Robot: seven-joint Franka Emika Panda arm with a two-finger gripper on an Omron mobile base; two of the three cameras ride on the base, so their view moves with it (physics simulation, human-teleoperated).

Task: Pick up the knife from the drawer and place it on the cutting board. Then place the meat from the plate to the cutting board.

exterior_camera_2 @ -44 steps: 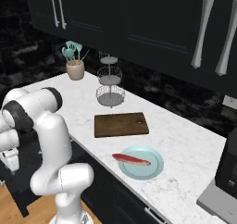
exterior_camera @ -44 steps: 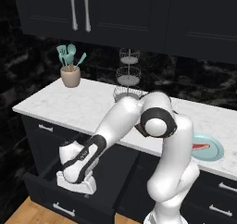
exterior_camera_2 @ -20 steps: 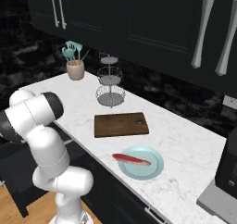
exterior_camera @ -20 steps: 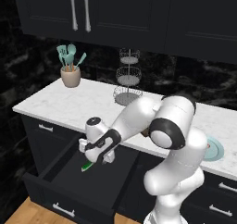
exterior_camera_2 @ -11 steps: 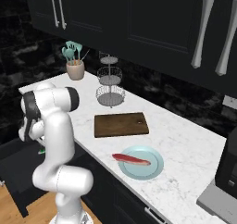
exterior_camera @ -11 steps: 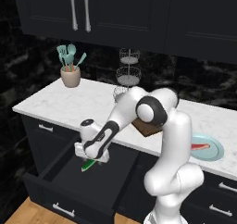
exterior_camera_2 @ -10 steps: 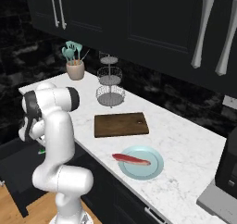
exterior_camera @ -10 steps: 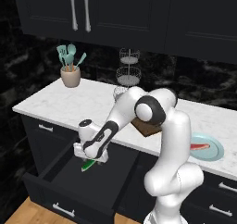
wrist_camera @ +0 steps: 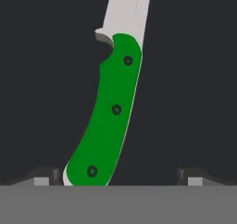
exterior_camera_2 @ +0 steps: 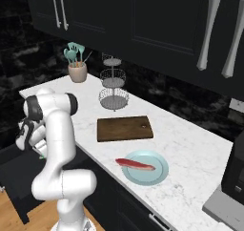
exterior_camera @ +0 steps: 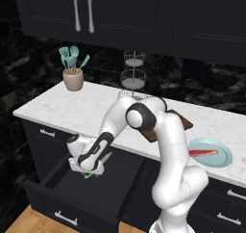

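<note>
You're on the first step here, getting the knife out of the drawer. Your gripper is down inside the open drawer, at its near left, and a speck of green peeks out right under it. In the hand view the green handle runs up the middle with the pale blade pointing away; one fingertip sits right against the butt of the handle, the other stands well off to the right. So the gripper looks spread, with the knife between the fingers, and I'd say not yet clamped. Next you'd want to close on that handle and lift clear of the drawer, then swing up and right to the cutting board. The meat waits on the plate, on the surface just near of the board
</note>
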